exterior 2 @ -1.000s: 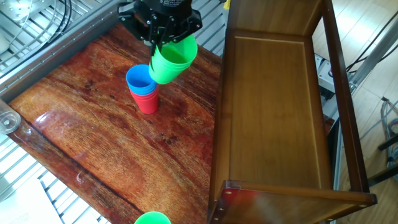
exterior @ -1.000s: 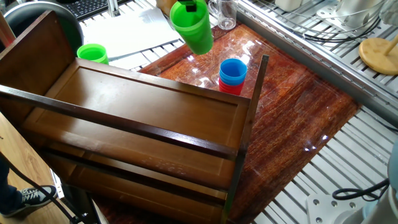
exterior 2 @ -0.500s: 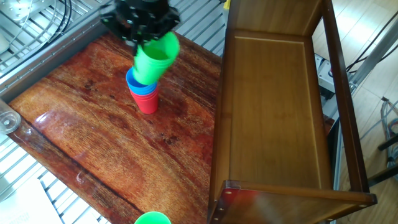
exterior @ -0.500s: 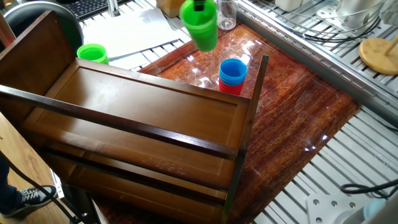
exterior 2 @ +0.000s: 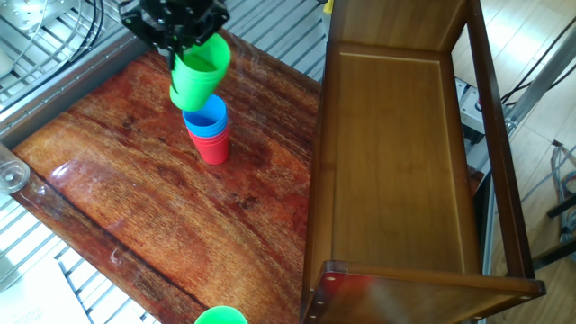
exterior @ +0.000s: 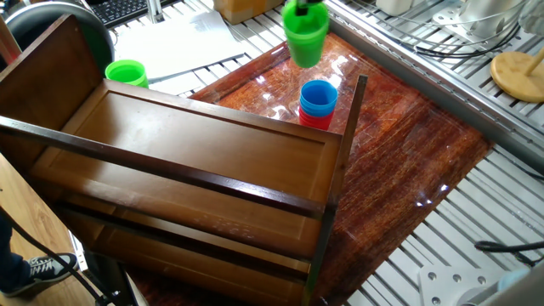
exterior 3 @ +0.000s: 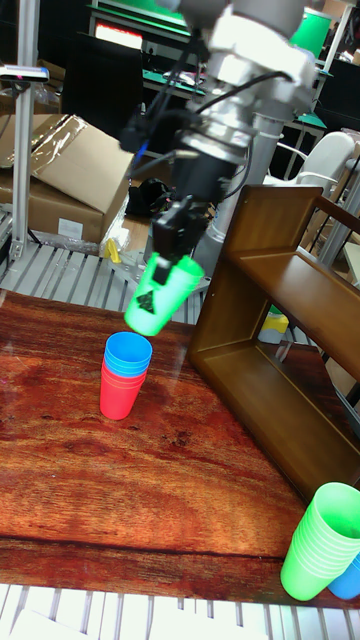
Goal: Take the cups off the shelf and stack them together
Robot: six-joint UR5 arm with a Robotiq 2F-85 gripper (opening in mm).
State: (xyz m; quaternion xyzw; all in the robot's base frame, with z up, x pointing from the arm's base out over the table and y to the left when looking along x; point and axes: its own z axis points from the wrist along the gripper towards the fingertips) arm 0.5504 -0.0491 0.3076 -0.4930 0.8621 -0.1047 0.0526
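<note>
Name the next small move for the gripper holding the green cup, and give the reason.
Probably level the tilted bright green plastic tumbler, centre it over the blue tumbler nested in the red tumbler, then lower. The gripper holds it tilted in the air, above and slightly off the stack's open mouth.

A stack of green cups [exterior: 127,72] stands at the edge of the glossy wooden surface [exterior: 408,144], near some white papers.

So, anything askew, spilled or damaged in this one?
Nothing spilled or damaged. The only thing off-level is the green cup, tilted in the gripper in the air above the blue cup, which sits upright nested in the red cup on the tabletop. The shelf boards show no cups.
</note>
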